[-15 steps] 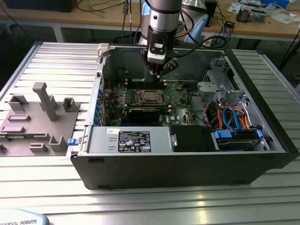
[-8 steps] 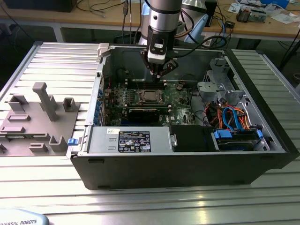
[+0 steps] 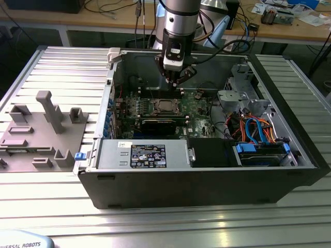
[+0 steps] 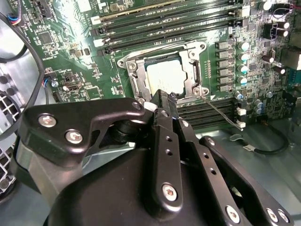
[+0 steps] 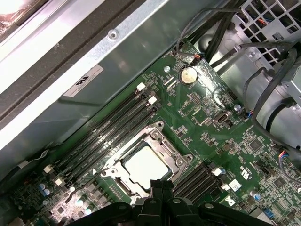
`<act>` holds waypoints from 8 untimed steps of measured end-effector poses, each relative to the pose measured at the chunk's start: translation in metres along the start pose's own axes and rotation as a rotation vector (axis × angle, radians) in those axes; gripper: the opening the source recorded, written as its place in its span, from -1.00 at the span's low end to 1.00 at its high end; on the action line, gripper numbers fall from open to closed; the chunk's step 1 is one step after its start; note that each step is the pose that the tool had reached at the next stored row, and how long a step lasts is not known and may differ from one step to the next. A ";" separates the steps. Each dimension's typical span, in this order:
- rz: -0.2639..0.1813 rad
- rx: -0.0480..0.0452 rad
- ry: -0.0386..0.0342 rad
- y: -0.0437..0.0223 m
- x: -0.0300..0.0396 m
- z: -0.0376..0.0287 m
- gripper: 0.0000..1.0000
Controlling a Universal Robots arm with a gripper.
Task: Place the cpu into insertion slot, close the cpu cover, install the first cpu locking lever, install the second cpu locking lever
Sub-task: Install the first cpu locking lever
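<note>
Hovering claw [image 4: 162,101] pinched closed, empty | cpu [image 4: 165,77] seated under cpu cover [image 4: 193,70] | lever detail unclear

An open computer case [image 3: 207,170] lies on the slatted table [image 3: 62,67] – inside it the gripper [image 3: 176,79] hangs above the green motherboard [image 3: 199,111], just beyond the insertion slot [image 3: 164,106] – grey fixture blocks [image 3: 41,132] sit beside the case
</note>
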State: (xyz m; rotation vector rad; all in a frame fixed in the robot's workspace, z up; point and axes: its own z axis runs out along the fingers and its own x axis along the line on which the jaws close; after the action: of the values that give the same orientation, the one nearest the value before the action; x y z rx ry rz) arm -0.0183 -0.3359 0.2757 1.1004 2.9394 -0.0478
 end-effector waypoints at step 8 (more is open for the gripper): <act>-0.023 -0.0006 -0.0004 -0.0006 0.0000 0.0000 -0.79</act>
State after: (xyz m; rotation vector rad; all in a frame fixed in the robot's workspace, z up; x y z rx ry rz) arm -0.0187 -0.3363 0.2758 1.0663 2.9518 -0.0472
